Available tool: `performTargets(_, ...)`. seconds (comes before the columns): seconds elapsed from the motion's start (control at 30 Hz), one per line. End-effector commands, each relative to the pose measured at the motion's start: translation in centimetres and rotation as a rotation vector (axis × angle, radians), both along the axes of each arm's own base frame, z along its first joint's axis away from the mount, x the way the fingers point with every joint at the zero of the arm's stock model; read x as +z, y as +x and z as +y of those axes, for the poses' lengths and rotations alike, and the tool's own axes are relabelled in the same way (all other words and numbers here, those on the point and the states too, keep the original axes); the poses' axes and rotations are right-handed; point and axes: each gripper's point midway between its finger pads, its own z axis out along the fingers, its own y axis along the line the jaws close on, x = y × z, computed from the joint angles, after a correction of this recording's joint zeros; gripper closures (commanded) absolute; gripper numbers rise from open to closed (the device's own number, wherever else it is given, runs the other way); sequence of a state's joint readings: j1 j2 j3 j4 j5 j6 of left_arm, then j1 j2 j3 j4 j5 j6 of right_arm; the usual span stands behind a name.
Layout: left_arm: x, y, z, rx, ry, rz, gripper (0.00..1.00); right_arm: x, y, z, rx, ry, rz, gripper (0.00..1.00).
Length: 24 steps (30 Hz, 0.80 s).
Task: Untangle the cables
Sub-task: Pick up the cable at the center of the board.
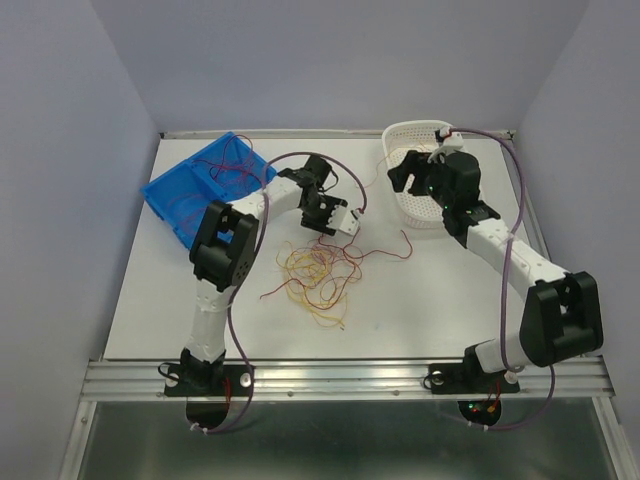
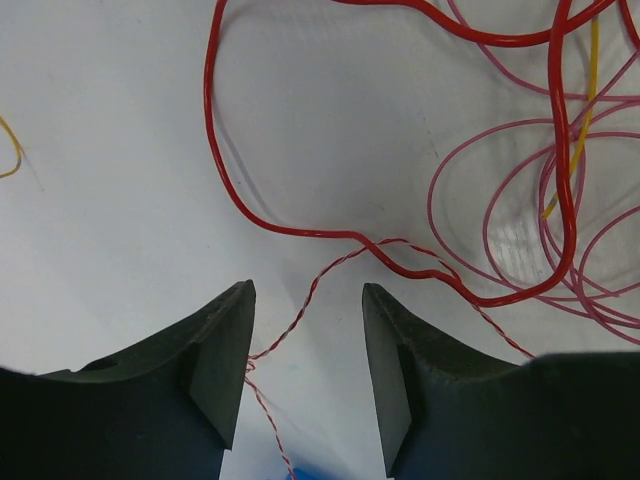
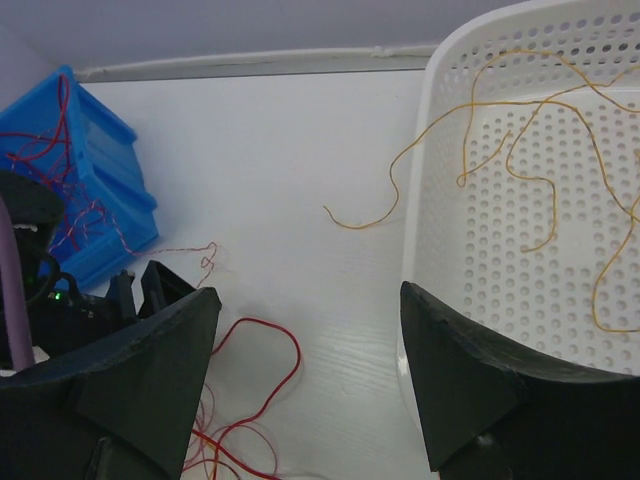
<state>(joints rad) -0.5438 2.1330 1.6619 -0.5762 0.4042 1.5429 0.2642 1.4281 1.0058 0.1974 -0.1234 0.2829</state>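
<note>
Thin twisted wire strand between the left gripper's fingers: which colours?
The thin twisted strand is red-and-white spiralled; clearest in the left wrist view.

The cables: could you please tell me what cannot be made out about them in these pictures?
- Top view: crossings within the tangled pile, strands too thin.
- Left wrist view: twisted strand, near end cut off by the bottom edge.
- Right wrist view: white basket, far side cut off by the right edge.

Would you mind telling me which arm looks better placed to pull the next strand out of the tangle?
Left, I'd say. The left gripper hangs over the tangle, open jaws either side of a thin red-and-white twisted strand. The right gripper is open and empty above the white basket, away from it.
</note>
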Motion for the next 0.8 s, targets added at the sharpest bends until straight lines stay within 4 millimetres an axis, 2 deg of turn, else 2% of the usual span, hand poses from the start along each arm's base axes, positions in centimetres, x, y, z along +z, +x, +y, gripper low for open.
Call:
performTargets(0.0, 1.3, 1.2, -0.4, -0.002, 0.015, -0.06, 0.43, 3.5, -1.0, 0.9, 0.045, 0.059, -0.125, 0.21)
performTargets(0.03, 1.3, 1.4, -0.3, 0.004, 0.023, -0.067, 0.45, 3.7, -1.1, 0.8, 0.043, 0.062, -0.132, 0.21)
performTargets(0.1, 0.8, 1.9, -0.4, 0.028, 0.041, -0.083, 0.59, 3.9, -1.4, 0.7, 0.04, 0.065, -0.141, 0.21)
performTargets(0.13, 0.4, 2.0, -0.3, 0.037, 0.05, -0.083, 0.73, 4.1, -1.4, 0.7, 0.04, 0.067, -0.147, 0.21)
performTargets(0.2, 0.3, 2.2, -0.3, 0.043, 0.064, -0.088, 0.81, 4.0, -1.4, 0.6, 0.034, 0.068, -0.144, 0.21)
performTargets(0.3, 2.0, 1.6, -0.4, 0.046, 0.034, -0.078, 0.92, 4.0, -1.8, 0.3, 0.014, 0.089, -0.149, 0.21)
performTargets(0.33, 3.9, 1.6, -0.5, 0.054, 0.004, -0.106, 0.94, 4.5, -1.8, 0.1, 0.005, 0.099, -0.169, 0.21)
performTargets(0.37, 4.3, 1.3, -0.4, 0.064, -0.006, -0.109, 1.0, 4.5, -2.0, -0.1, -0.005, 0.103, -0.176, 0.21)
performTargets(0.4, 5.6, 1.9, -0.4, 0.097, -0.036, -0.147, 1.0, 4.6, -2.4, -0.5, -0.026, 0.108, -0.185, 0.21)
performTargets(0.43, 7.8, 1.9, -0.4, 0.114, -0.067, -0.187, 1.0, 4.9, -2.5, -0.9, -0.04, 0.114, -0.198, 0.21)
performTargets(0.47, 8.4, 1.8, -0.1, 0.132, -0.079, -0.2, 1.0, 4.9, -2.6, -1.0, -0.049, 0.113, -0.204, 0.21)
performTargets(0.5, 9.6, 2.3, 0.1, 0.173, -0.107, -0.224, 1.0, 5.3, -2.8, -1.4, -0.066, 0.114, -0.218, 0.21)
performTargets(0.53, 11.4, 2.1, 0.3, 0.191, -0.137, -0.249, 1.0, 5.0, -3.0, -1.6, -0.074, 0.111, -0.213, 0.21)
performTargets(0.6, 13.5, 2.5, 0.6, 0.234, -0.183, -0.291, 1.0, 5.0, -3.2, -1.9, -0.088, 0.109, -0.219, 0.21)
performTargets(0.63, 14.3, 2.6, 1.1, 0.259, -0.198, -0.308, 1.0, 5.2, -3.3, -2.0, -0.091, 0.11, -0.225, 0.21)
performTargets(0.67, 16.2, 2.7, 1.6, 0.295, -0.234, -0.335, 1.0, 5.0, -3.4, -2.0, -0.091, 0.11, -0.224, 0.21)
performTargets(0.73, 17.4, 3.2, 2.6, 0.344, -0.265, -0.387, 1.0, 4.8, -3.4, -2.1, -0.092, 0.111, -0.222, 0.21)
performTargets(0.77, 19.2, 3.5, 3.6, 0.4, -0.31, -0.414, 1.0, 4.7, -3.5, -2.0, -0.091, 0.112, -0.221, 0.21)
